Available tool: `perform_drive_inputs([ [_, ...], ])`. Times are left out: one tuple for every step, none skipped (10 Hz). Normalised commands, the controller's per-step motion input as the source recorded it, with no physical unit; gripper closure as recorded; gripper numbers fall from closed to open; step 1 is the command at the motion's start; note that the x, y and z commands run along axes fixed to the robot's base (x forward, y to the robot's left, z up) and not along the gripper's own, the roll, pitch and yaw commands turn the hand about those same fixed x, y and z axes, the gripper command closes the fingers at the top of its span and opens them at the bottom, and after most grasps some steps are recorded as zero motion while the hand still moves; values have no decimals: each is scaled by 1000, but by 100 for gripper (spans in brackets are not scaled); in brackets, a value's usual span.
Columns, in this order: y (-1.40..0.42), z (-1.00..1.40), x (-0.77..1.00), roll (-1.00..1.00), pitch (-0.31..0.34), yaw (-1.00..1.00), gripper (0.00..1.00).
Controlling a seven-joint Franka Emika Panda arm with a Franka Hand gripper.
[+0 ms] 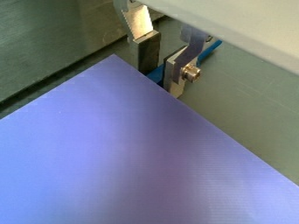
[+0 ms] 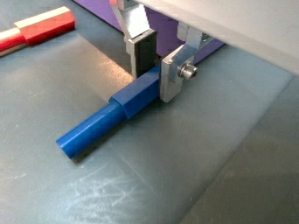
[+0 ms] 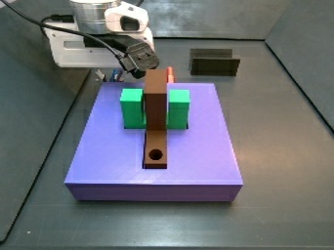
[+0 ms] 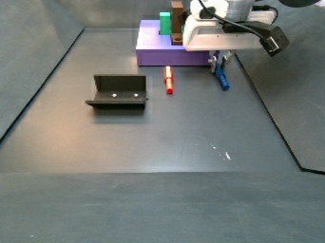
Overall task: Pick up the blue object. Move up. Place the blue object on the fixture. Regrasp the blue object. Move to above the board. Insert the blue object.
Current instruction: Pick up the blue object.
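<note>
Tool (image 2: pixel 155 72) low on the floor just beside the board (image 4: pixel 159 53), fingers (image 2: pixel 142 48) narrow around the blue peg (image 2: pixel 107 124); actual contact hard to tell. Peg lies flat, far end hidden behind the tool in a wrist view. In a side view only the tool's fingertips are hidden behind the board (image 3: pixel 131 156) w/ green blocks (image 3: pixel 132 107). Red peg (image 4: pixel 169 83) near. Fixture (image 4: pixel 118 93) well apart, open floor around it.
</note>
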Motion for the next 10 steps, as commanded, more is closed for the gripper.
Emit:
perform_drive_inputs([
  [0, 0, 0, 0, 0, 0, 100],
  [0, 0, 0, 0, 0, 0, 100],
  [0, 0, 0, 0, 0, 0, 100],
  [0, 0, 0, 0, 0, 0, 100],
  [0, 0, 0, 0, 0, 0, 100],
  [0, 0, 0, 0, 0, 0, 100],
  [0, 0, 0, 0, 0, 0, 100],
  [0, 0, 0, 0, 0, 0, 100],
  [0, 0, 0, 0, 0, 0, 100],
  [0, 0, 0, 0, 0, 0, 100],
])
